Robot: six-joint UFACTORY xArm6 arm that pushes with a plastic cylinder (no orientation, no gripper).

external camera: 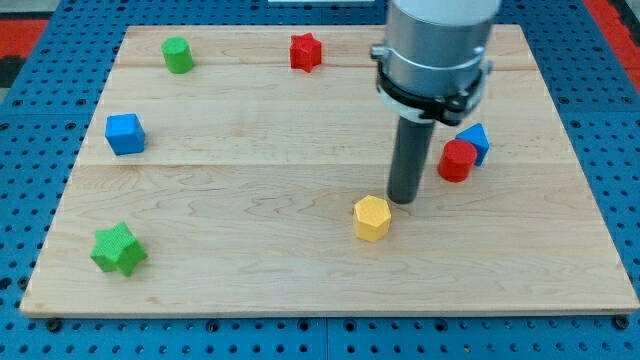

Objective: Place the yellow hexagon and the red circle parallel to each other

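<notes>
The yellow hexagon (371, 218) lies on the wooden board (250, 250), a little right of centre and toward the view's bottom. My tip (402, 201) is just above and to the right of it, touching or nearly touching its upper right edge. The red circle (457, 161) stands to the right of my rod, higher in the view than the hexagon. It touches a blue block (474, 141) of unclear shape, behind it on its upper right.
A red star (305, 52) and a green cylinder-like block (178, 54) sit near the view's top. A blue cube (125, 133) is at the left. A green star (118, 249) is at the bottom left. The arm's grey body (437, 50) hangs over the upper right.
</notes>
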